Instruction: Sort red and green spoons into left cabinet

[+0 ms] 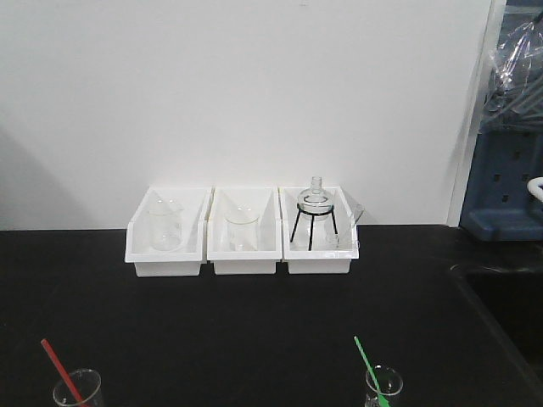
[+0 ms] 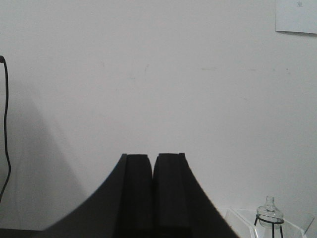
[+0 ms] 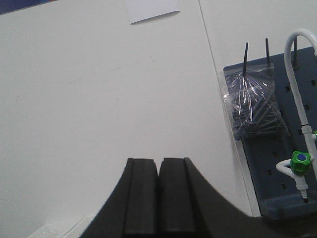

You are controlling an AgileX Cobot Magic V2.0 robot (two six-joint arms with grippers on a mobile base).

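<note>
— Has it started yet?

— Doesn't look like it. The red spoon [image 1: 61, 366] leans in the left beaker [image 1: 78, 390] and the green spoon [image 1: 370, 366] in the right beaker [image 1: 383, 386], both at the near edge of the counter [image 1: 254, 339].

— And the hands?

— The left gripper [image 2: 153, 161] has its fingers pressed together on nothing. The right gripper [image 3: 158, 163] is the same. Both point at the wall.

— So what's next?

— I'd say one has to spread its fingers, dip to a thin handle and lift it straight out of the glass. The cabinet isn't in sight, so a turn will be needed.

— Any labels?

— None I can read. The bins [image 1: 165, 264] look plain, and so does the sheet [image 3: 152, 10] on the wall.
</note>
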